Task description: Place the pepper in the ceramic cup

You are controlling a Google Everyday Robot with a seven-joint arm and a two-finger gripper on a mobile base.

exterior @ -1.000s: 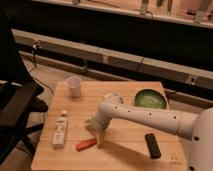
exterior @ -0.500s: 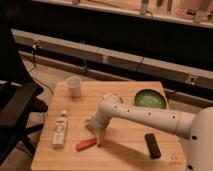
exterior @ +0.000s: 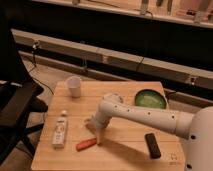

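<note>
A red-orange pepper [exterior: 86, 144] lies flat on the wooden table [exterior: 125, 155] near the front left. A white ceramic cup [exterior: 74, 85] stands upright at the table's back left corner. My gripper [exterior: 96, 133] hangs at the end of the white arm [exterior: 140, 114], pointing down, just above and to the right of the pepper's right end. The pepper lies on the table, not lifted.
A white bottle [exterior: 60, 130] lies on its side at the left. A green bowl [exterior: 150, 98] sits at the back right. A black bar-shaped object [exterior: 152, 145] lies at the front right. A black office chair [exterior: 15, 107] stands left of the table.
The gripper has barely moved, still by the pepper's right end. The pepper, cup and other objects have not moved.
</note>
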